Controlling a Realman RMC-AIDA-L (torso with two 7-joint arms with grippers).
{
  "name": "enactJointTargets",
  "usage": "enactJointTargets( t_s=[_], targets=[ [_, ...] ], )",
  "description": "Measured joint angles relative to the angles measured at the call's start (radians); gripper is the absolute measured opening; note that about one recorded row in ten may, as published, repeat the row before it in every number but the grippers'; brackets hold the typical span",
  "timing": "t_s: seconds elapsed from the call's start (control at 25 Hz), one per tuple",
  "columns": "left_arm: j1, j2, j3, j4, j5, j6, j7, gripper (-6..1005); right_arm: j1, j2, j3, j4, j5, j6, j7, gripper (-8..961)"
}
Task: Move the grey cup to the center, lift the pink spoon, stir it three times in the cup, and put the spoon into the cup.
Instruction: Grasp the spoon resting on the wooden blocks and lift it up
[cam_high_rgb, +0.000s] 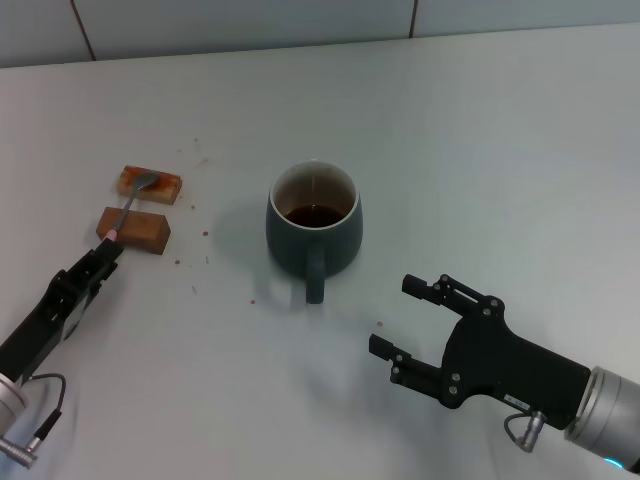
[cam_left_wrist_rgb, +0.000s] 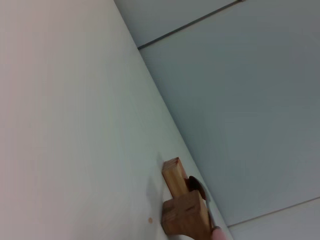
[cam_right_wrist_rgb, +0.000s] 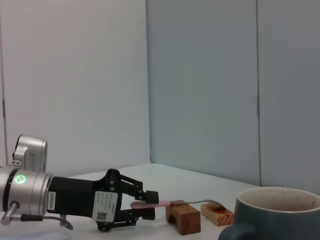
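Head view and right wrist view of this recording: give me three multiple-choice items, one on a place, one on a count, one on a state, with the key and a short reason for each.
1. Where does the pink spoon lie?
A. Inside the grey cup
B. Across the two brown blocks, left of the cup
C. Under the right claw

2. How many brown blocks are on the table?
A. One
B. Two
C. Four

3. How is the right claw?
A. Open, holding nothing
B. Shut on the cup handle
C. Shut on the spoon

Key:
1 B: the spoon's bowl rests on the far block and its handle passes over the near block, with the left claw at the handle's end.
2 B: only those two blocks show.
3 A: the right claw stands open, near the robot and apart from the grey cup.
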Motion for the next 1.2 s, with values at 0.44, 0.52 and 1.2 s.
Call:
enactJointTargets(
  t_s=[0.44,0.52,1.2],
  targets=[
    [-0.004,0.000,0.000,0.002,0.000,-0.003,-0.002,289,0.000,0.000,0.000,0.002,0.000,0.000,0.004,758],
    [-0.004,0.000,0.000,0.002,0.001,-0.003,-0.002,288,0.000,0.000,-0.002,0.001,0.000,0.000,0.010,758],
    [-0.007,0.000,0.025,0.019,0.008,0.002,0.012,126,0.000,0.000,0.001,0.000,0.000,0.000,0.015,758]
  ],
)
